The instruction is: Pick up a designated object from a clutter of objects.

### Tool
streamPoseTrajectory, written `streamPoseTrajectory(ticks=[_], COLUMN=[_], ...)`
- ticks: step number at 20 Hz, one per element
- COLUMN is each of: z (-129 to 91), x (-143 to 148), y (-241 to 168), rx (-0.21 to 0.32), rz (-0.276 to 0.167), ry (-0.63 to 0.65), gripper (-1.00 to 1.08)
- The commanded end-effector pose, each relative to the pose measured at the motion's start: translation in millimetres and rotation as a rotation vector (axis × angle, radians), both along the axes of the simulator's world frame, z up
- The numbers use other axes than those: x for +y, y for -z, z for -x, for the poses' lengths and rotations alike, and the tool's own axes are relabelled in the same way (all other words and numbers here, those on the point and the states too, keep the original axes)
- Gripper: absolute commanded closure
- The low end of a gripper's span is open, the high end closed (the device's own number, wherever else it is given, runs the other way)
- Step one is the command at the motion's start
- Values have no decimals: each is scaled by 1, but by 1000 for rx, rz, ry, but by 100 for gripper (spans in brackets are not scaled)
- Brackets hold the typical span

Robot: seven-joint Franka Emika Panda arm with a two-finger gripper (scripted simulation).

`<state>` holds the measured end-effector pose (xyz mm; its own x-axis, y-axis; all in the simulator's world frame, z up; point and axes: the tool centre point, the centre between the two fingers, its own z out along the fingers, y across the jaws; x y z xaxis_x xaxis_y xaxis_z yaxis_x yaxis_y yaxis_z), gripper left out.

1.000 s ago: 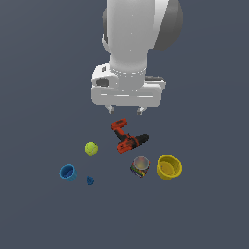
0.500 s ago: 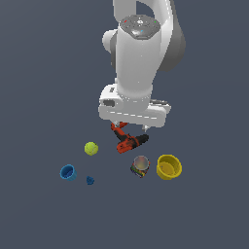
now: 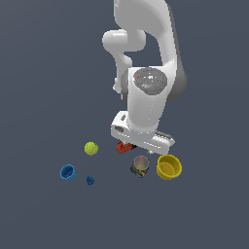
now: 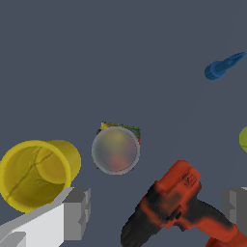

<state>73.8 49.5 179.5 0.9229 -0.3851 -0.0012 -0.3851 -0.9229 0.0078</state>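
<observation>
The arm [image 3: 146, 92] is hanging low over the clutter, its wrist covering most of the power drill [image 4: 178, 207] in the exterior view, so only a red scrap of that tool is showing there. In the wrist view the fingers [image 4: 157, 212] are standing wide apart and holding nothing — and the drill, not the target, is lying between them. That is the chief risk as I judge it: a straight descent from here would be closing on the drill's body or knocking it sideways into its neighbours.

The yellow bowl [image 3: 169, 167] is sitting just beside the multicoloured block, on the exterior view's right of it. With so little room between them, one finger [image 4: 76, 213] coming down on that side is likely to be catching the bowl's rim and tipping or shoving it.

The block itself is sitting on the table [image 3: 44, 73], a see-through greyish disc over it, between the bowl and the drill. Its body is boxy, with corners sticking out, so an off-centre squeeze could be twisting it out of the grip.

The tennis ball [image 3: 91, 148], blue cup [image 3: 68, 172] and tiny blue piece [image 3: 90, 180] are lying well apart from the block — little danger there.
</observation>
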Motion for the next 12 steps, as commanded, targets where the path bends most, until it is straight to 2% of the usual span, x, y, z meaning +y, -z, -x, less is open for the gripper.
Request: streamPoseTrajectory(ticks=[1, 12], z=[-7, -20], x=[6, 22], y=[19, 68], rx=[-2, -5], rz=[-2, -6], ry=[52, 177], gripper=[-92, -92])
